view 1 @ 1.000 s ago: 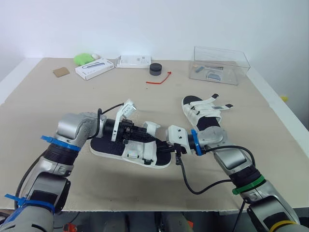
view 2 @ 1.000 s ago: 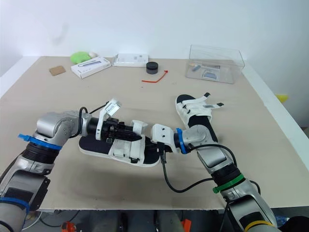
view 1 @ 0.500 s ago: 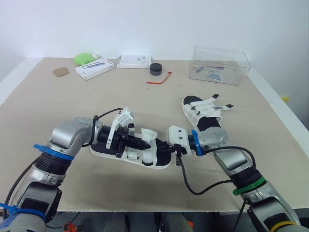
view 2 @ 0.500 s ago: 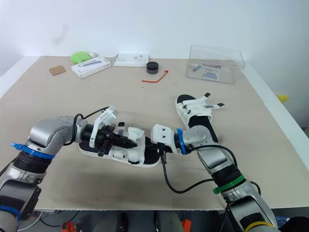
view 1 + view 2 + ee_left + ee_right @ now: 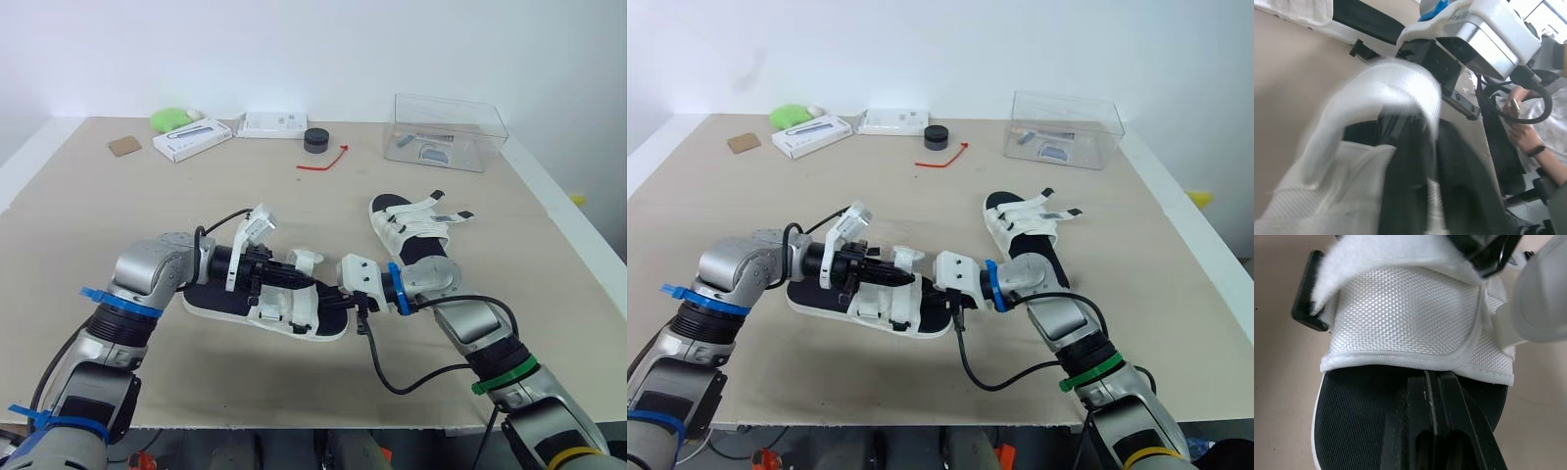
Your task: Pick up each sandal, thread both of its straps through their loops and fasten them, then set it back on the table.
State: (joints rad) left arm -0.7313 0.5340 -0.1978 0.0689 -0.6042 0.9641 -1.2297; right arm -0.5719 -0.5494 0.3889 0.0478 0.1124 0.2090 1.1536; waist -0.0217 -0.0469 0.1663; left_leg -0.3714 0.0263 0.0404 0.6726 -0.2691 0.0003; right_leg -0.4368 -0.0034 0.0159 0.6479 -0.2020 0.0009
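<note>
Sandal (image 5: 279, 311) flat on tabletop (image 5: 147, 206); left end effector (image 5: 302, 282) clamped on its strap (image 5: 305, 258), right end effector (image 5: 1431, 377) closed together on insole (image 5: 1352, 421); second sandal (image 5: 411, 230) just beyond right one; clear box (image 5: 449, 132) farther, small items (image 5: 429, 152) inside

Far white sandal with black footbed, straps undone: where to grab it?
Likely the toe-end sole rim of the far white black-footbed sandal, coming from the robot's left: its loose white straps splay rightward, and the right forearm covers its heel end.
</note>
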